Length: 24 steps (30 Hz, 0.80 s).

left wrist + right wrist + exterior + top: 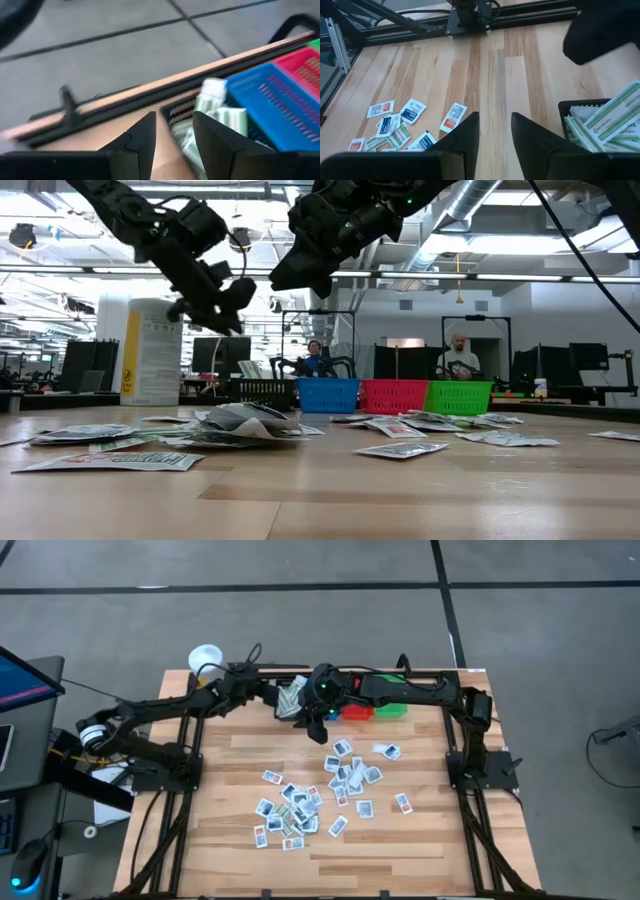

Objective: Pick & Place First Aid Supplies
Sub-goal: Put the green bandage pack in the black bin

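Note:
The first aid supplies are small flat packets lying scattered on the wooden table's middle, also visible in the low view and the right wrist view. More green-and-white packets fill the black bin at the far edge. My left gripper hangs above that bin, open, with nothing between its fingers. My right gripper hovers just to the near right of the black bin, above bare wood, open and empty. Both are well above the tabletop in the low view.
Blue, red and green bins stand in a row along the far edge, to the right of the black bin. A white tub with a yellow label stands at the far left corner. Two people sit in the room behind.

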Tool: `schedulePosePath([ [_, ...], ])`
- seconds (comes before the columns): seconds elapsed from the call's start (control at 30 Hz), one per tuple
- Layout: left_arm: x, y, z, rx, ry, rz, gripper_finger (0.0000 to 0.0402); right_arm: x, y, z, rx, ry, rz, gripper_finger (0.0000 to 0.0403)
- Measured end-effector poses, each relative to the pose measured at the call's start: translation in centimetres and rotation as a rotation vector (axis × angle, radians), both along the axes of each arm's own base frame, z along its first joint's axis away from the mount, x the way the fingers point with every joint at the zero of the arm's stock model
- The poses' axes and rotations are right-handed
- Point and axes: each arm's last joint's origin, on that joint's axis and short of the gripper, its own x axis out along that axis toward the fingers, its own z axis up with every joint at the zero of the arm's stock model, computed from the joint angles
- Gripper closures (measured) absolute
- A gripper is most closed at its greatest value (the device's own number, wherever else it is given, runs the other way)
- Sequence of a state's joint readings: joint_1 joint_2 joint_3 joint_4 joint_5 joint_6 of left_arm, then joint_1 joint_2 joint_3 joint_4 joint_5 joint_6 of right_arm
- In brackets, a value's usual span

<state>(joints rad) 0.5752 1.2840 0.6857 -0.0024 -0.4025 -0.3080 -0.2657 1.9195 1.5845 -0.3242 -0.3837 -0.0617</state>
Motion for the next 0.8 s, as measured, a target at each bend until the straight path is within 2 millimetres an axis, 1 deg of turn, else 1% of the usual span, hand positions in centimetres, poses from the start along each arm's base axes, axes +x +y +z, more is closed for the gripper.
schedulePosePath([
  [0.1, -0.5, -0.2, -0.4, -0.063, 0.013, 0.046, 0.0271, 0.0, -0.2, 0.1, -0.003, -0.011, -0.004, 0.0295],
  [0.17, -0.6, -0.3, -1.2, -0.123, 0.035, 0.063, 0.0271, 0.0, -0.3, 0.1, -0.004, -0.013, -0.006, 0.0295],
  [0.27, -0.4, -0.3, -2.5, -0.2, 0.065, 0.055, 0.0271, 0.0, -0.5, 0.1, -0.004, -0.014, -0.011, 0.0295],
  [0.47, 0.3, 0.0, -4.4, -0.285, 0.085, 0.043, 0.0271, 0.0, -0.6, 0.1, -0.009, -0.019, -0.011, 0.0295],
  [0.57, 0.7, 0.2, -4.6, -0.277, 0.061, 0.03, 0.0271, -0.1, -0.8, 0.1, -0.011, -0.019, -0.014, 0.0295],
  [0.7, 1.5, 0.7, -3.7, -0.201, -0.037, 0.007, 0.0271, -0.1, -1.0, 0.1, -0.012, -0.02, -0.019, 0.0295],
  [0.8, 2.0, 1.0, -3.6, -0.147, -0.051, -0.03, 0.0271, -0.1, -1.0, 0.2, -0.012, -0.021, -0.02, 0.0295],
])
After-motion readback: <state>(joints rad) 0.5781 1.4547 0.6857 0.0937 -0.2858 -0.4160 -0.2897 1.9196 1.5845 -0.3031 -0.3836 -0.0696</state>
